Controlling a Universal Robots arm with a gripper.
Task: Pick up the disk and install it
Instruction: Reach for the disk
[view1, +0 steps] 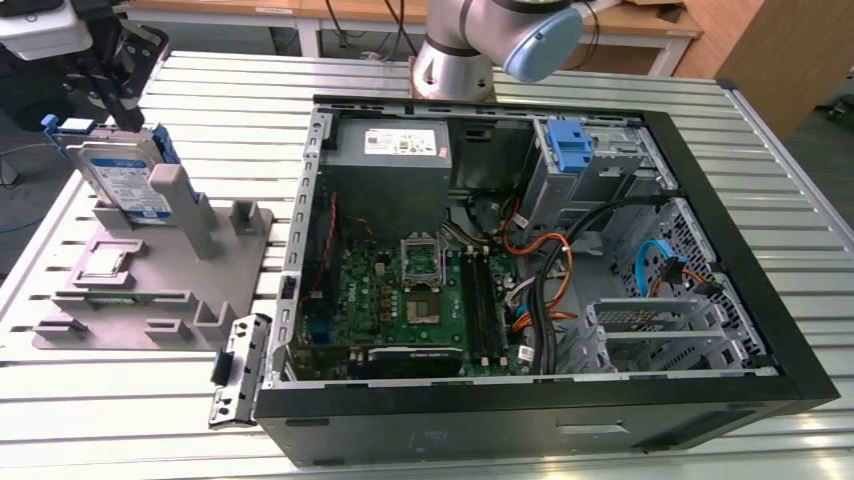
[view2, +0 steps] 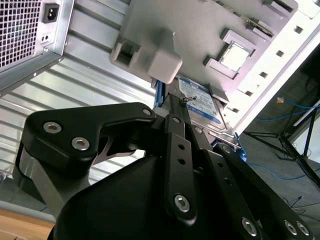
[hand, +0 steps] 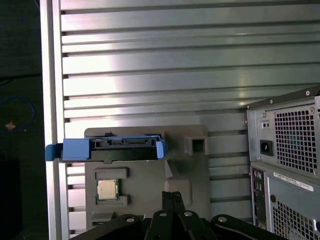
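Note:
The disk (view1: 123, 178), silver with a white-and-blue label and blue rails, stands on edge in the grey fixture (view1: 147, 280) at the exterior view's left, leaning on a grey post. My gripper (view1: 131, 118) hangs just above its top edge. In the first wrist view the disk's (hand: 107, 149) blue-railed top edge lies a little ahead of the gripper (hand: 172, 196), whose fingers look pressed together with nothing between them. In the second wrist view the gripper (view2: 181, 101) ends close beside the disk (view2: 202, 102); whether they touch is unclear.
An open computer case (view1: 747, 290) lies on the slatted metal table (view1: 240, 80), with a blue-latched drive cage (view1: 570, 148), a power supply (view1: 387, 143) and loose cables inside. A small chip (hand: 106, 189) sits in the fixture. The case's rear panel (hand: 285, 150) stands beside the fixture.

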